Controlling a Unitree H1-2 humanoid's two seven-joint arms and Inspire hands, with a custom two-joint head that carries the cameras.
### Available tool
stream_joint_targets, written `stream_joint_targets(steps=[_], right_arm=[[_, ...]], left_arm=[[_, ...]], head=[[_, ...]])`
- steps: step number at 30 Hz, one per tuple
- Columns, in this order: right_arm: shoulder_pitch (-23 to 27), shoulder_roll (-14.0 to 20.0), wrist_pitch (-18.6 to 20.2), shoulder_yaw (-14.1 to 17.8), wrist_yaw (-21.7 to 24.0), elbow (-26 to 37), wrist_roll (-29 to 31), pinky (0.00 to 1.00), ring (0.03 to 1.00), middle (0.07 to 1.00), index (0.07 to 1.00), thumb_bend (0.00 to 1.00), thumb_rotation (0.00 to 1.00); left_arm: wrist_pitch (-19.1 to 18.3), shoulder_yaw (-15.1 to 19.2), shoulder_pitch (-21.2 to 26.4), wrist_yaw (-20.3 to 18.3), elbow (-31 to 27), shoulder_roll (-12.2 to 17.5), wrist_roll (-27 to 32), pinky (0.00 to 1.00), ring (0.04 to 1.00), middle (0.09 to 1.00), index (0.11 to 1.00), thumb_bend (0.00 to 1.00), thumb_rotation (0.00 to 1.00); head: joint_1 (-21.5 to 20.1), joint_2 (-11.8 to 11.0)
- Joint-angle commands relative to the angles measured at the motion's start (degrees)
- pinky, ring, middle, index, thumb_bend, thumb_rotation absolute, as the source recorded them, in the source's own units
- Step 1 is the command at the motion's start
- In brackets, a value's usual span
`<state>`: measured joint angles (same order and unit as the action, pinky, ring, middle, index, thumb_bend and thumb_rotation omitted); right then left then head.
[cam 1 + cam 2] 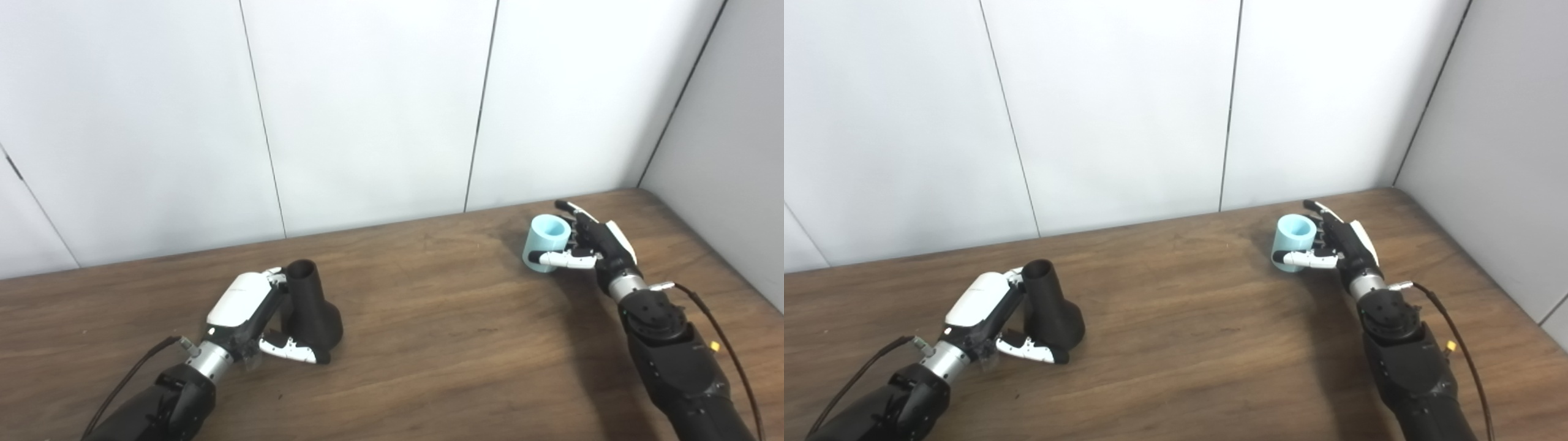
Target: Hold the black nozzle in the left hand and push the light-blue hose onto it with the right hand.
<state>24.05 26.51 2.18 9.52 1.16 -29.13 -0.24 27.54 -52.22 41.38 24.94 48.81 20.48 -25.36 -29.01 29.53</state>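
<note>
Left hand grips nozzle [309,306]; right hand open around hose [545,243].

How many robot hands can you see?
2. The left hand is near the table's front left, wrapped around the black nozzle. The right hand is far right, open around the light-blue hose.

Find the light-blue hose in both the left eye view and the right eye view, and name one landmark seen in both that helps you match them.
Left eye view: the light-blue hose sits right of centre on the table, at the right hand.
Right eye view: the hose appears further left, still mid-height.
Shared landmark: the black nozzle at the left hand, lower left in both.
</note>
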Motion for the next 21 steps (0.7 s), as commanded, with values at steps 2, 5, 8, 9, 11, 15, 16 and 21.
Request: stream_joint_targets(steps=[2, 5, 8, 9, 11, 15, 16, 21], right_arm=[[1.87, -0.02, 0.44, -2.71, -0.12, -0.68, -2.87, 0.51, 0.600, 0.705, 0.751, 0.76, 0.00], [1.49, 1.14, -1.22, -5.09, 0.49, -0.75, -5.17, 0.45, 0.523, 0.562, 0.590, 0.64, 0.00], [1.09, 2.37, -0.82, -7.73, 0.47, 0.61, -8.31, 0.41, 0.451, 0.456, 0.520, 0.54, 0.00], [1.17, 2.54, -0.77, -8.31, 0.10, 0.57, -8.97, 0.41, 0.449, 0.450, 0.516, 0.53, 0.00], [1.47, 2.69, -0.74, -8.93, -0.47, 0.02, -9.29, 0.42, 0.446, 0.451, 0.510, 0.53, 0.00], [1.63, 2.44, -1.06, -8.81, -1.20, -0.02, -9.09, 0.40, 0.441, 0.444, 0.509, 0.53, 0.00], [1.63, 2.40, -1.19, -8.78, -1.29, -0.05, -9.10, 0.40, 0.441, 0.442, 0.511, 0.53, 0.00], [1.18, 2.32, -1.29, -9.10, -2.27, 0.55, -10.16, 0.41, 0.444, 0.439, 0.515, 0.53, 0.00]], left_arm=[[-0.62, -6.90, -10.31, -8.08, 4.09, -0.75, -5.59, 0.86, 0.682, 0.470, 0.500, 0.53, 0.00], [-0.62, -6.63, -10.44, -7.93, 4.21, -0.69, -5.86, 0.86, 0.679, 0.472, 0.497, 0.53, 0.00], [-0.63, -6.49, -10.34, -7.61, 4.88, -0.69, -6.11, 0.84, 0.678, 0.481, 0.490, 0.53, 0.00], [-0.63, -6.34, -10.32, -7.49, 5.14, -0.73, -6.17, 0.84, 0.678, 0.479, 0.491, 0.53, 0.00], [-0.63, -6.16, -10.28, -7.47, 5.34, -0.72, -6.18, 0.84, 0.678, 0.474, 0.495, 0.53, 0.00], [-0.63, -5.91, -10.12, -7.19, 5.53, -0.59, -7.13, 0.84, 0.678, 0.479, 0.493, 0.53, 0.00], [-0.64, -5.81, -10.11, -7.17, 5.55, -0.60, -7.27, 0.84, 0.677, 0.479, 0.493, 0.53, 0.00], [-0.63, -5.79, -10.02, -6.84, 6.10, -0.89, -7.63, 0.84, 0.682, 0.475, 0.497, 0.53, 0.00]], head=[[-0.04, 0.08], [0.00, 0.66], [0.62, 0.86], [0.62, 0.86], [0.62, 0.86], [0.75, 1.35], [0.75, 1.35], [0.91, 1.46]])
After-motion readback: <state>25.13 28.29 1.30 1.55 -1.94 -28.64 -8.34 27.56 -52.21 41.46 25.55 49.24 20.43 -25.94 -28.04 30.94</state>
